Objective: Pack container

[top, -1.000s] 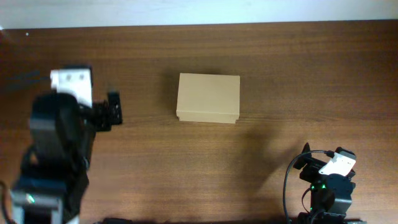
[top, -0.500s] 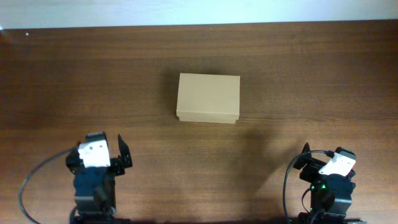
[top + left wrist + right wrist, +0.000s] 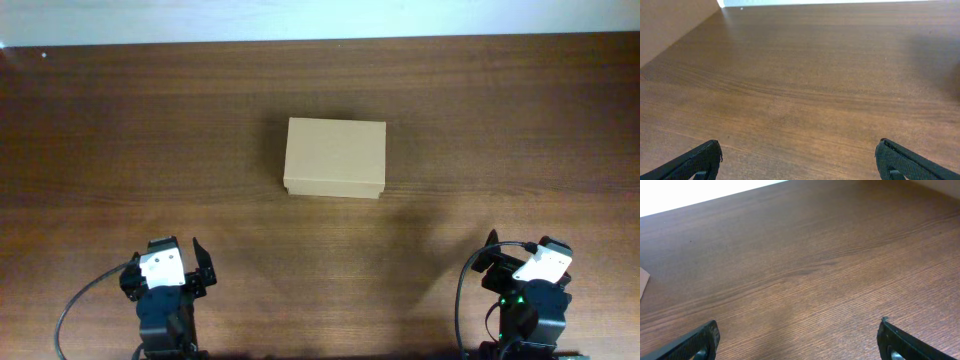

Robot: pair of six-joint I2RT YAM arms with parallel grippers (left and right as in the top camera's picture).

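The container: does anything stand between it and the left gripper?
Nothing visible does. Only wooden table surface lies between the left gripper and the container, whose lid is shut.

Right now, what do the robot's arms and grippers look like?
Both are black. The left arm has a white wrist block and a looping black cable; the right arm adds a small green light. The fingers are black.
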